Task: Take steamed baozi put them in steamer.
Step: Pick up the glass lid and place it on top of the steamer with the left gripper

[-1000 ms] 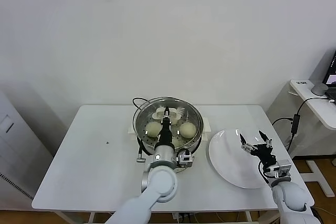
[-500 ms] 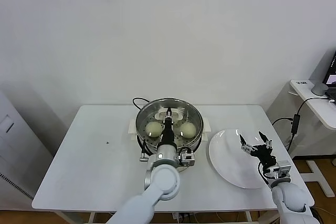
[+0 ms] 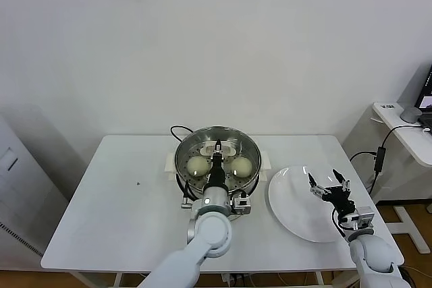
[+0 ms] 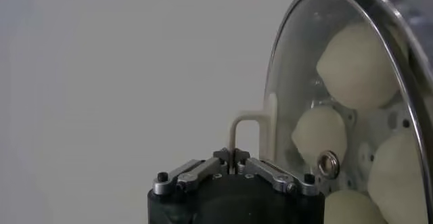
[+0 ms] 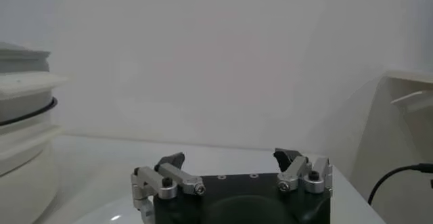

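Evidently the left tool (image 3: 217, 146) is clamped on the cream handle (image 4: 245, 132) of the glass lid (image 3: 217, 153), holding the lid over the steamer (image 3: 251, 145). In the left wrist view its fingers are pinched tight on the thin handle loop, and the lid's pane stands close against the basket with its steel edge showing. Through the glass four steamed baozi (image 4: 356, 64) sit together on the perforated floor; from the head view two show plainly, one on each side of the arm. The buns being in, the step in hand looks to be seating the lid.

To do it well, the lid's rim should be matched to the basket's rim all round, the pane brought level, and the grip let go only once the edge bears evenly, since a tilted lid could slide off the steel rim.

The steamer is round, with no long axis across the tabletop (image 3: 121, 200); its axis runs upright and its mouth faces up. The lid's handle rises from the middle of the pane.

The right tool (image 3: 329, 187) hangs spread wide and holding nothing above the white plate (image 3: 290, 207), well apart from the steamer.
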{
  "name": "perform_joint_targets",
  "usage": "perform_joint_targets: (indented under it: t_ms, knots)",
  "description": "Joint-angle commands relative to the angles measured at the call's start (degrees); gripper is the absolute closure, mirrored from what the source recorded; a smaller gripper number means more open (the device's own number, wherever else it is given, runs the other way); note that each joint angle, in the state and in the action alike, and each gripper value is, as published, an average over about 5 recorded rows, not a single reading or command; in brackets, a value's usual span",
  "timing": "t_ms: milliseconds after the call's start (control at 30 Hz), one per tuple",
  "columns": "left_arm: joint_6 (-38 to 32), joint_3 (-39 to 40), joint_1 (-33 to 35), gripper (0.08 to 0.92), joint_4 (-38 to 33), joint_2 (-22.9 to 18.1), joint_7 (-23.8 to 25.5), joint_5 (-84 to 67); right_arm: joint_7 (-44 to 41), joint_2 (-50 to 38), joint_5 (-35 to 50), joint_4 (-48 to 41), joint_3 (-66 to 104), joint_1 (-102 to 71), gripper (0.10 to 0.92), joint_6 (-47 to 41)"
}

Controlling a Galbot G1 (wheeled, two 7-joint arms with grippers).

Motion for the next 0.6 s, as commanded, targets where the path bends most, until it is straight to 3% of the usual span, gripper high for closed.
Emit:
perform_joint_targets:
  t_ms: [33,267,467,600]
  knots:
    - [2.8,-0.1,0.5,0.897,0.5,0.4,-2.6,-3.4,0.0,0.1,0.0,0.1,0.0,0.0,0.203,0.0]
    - [2.8,-0.8,2.3,0.877,-2.6,1.8,-5.3,-8.5,-0.1,0.2,0.0,0.1,0.0,0.2,0.203,0.0]
    - [0.5,-5.4,7.1,0.720,-18.6,5.6,-0.8,-23.3,-0.5,-0.2,0.4,0.1,0.2,0.1,0.203,0.0]
    - [-8.7,-12.7,8.7,0.608,-26.6,8.4,3.6,-44.5,-1.6,-0.4,1.2,0.2,0.2,0.2,0.203,-0.2]
